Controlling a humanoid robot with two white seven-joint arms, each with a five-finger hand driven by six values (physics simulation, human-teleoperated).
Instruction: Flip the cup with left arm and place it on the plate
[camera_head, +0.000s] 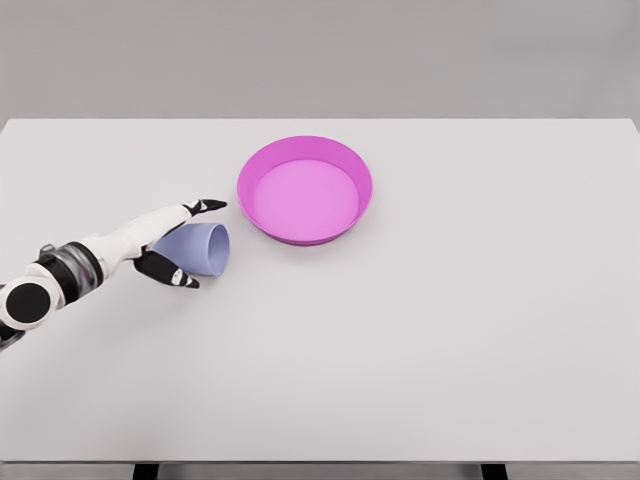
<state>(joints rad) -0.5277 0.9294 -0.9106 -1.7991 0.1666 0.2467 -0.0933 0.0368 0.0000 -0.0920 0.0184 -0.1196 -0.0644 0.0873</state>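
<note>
A simulated test bench is shown rather than any lived-in room. A plain white table (400, 350) is set against a flat, featureless grey backdrop, which is seen beyond the table's far edge. Dark table legs are glimpsed below its near edge. Surfaces are rendered smooth and evenly lit, with soft shadows only. No furniture, walls or fittings are given any detail, so a bare laboratory-style simulator scene is indicated.

Narrow end of the cup (200, 249) hidden behind the left hand (160, 243) between thumb and fingers (205, 206), left arm cut off at the picture's left edge
</note>
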